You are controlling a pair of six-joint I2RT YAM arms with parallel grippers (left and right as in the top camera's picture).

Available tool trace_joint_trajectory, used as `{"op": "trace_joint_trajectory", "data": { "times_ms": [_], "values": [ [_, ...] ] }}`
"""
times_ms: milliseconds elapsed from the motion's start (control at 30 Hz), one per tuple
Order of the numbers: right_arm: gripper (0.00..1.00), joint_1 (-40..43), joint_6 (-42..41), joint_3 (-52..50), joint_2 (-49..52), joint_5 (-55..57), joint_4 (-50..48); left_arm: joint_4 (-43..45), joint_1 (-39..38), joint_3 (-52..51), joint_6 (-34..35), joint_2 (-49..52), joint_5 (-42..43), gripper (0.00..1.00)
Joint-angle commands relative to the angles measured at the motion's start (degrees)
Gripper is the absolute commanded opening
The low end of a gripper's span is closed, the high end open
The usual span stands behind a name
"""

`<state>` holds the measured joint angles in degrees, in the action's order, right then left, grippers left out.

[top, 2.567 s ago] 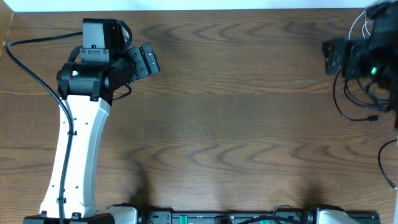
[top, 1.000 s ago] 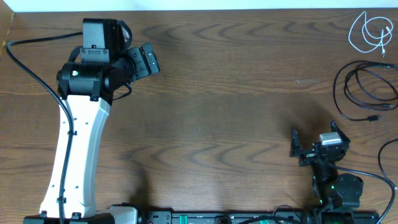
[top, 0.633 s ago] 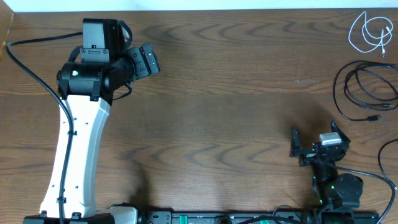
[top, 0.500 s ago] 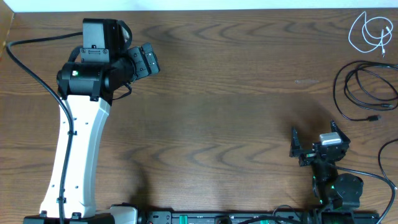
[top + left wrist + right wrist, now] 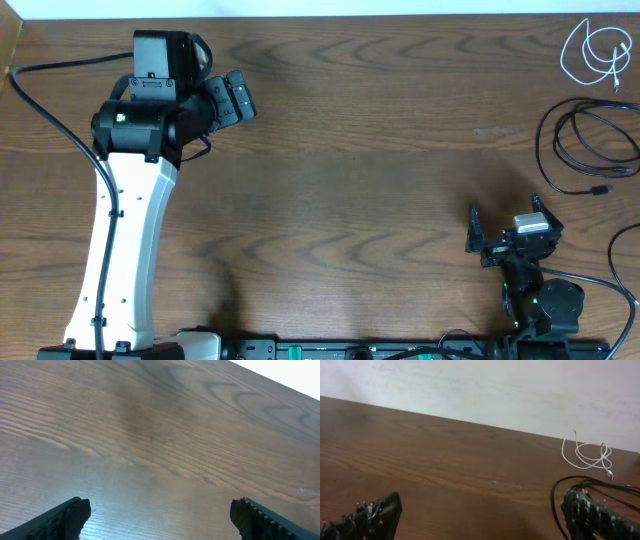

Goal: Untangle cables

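I read no text, label, brand, number or sign in any view. Nothing on the surface [image 5: 380, 150] resolves into characters, and the plugs on the cables [image 5: 556, 140] are too small to show any marking.

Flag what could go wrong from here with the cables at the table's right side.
The black cables lie in overlapping loops; the open right end effector could pinch several strands together and tighten the tangle.
The white cable sits near the table's far edge; a nudge might push it off.
The left end effector, open, is far across the table and probably cannot help pin a loop.
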<state>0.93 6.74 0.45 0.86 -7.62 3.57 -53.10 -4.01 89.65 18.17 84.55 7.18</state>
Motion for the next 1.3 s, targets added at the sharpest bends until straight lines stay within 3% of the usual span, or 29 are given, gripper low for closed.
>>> {"op": "trace_joint_trajectory", "data": {
  "times_ms": [0, 200, 400, 867, 1267],
  "values": [
    [0.99, -0.22, 0.61, -0.13, 0.07, 0.63, 0.17, -0.85, 0.09, -0.39, -0.33, -0.85, -1.77, 0.96],
    [0.99, -0.22, 0.61, -0.13, 0.07, 0.63, 0.15, 0.26, 0.09, -1.46, -0.33, -6.29, -3.17, 0.96],
    [0.99, -0.22, 0.61, -0.13, 0.07, 0.63, 0.17, 9.09, 0.09, -9.14, -2.54, -14.93, -3.82, 0.96],
    [0.99, -0.22, 0.61, -0.13, 0.07, 0.63, 0.17, 45.40, 0.09, -49.53, -8.79, -41.86, -3.82, 0.96],
    [0.99, -0.22, 0.61, -0.13, 0.07, 0.63, 0.17, 56.24, 0.09, -72.61, -15.85, -62.53, -3.85, 0.96]
  ]
}}
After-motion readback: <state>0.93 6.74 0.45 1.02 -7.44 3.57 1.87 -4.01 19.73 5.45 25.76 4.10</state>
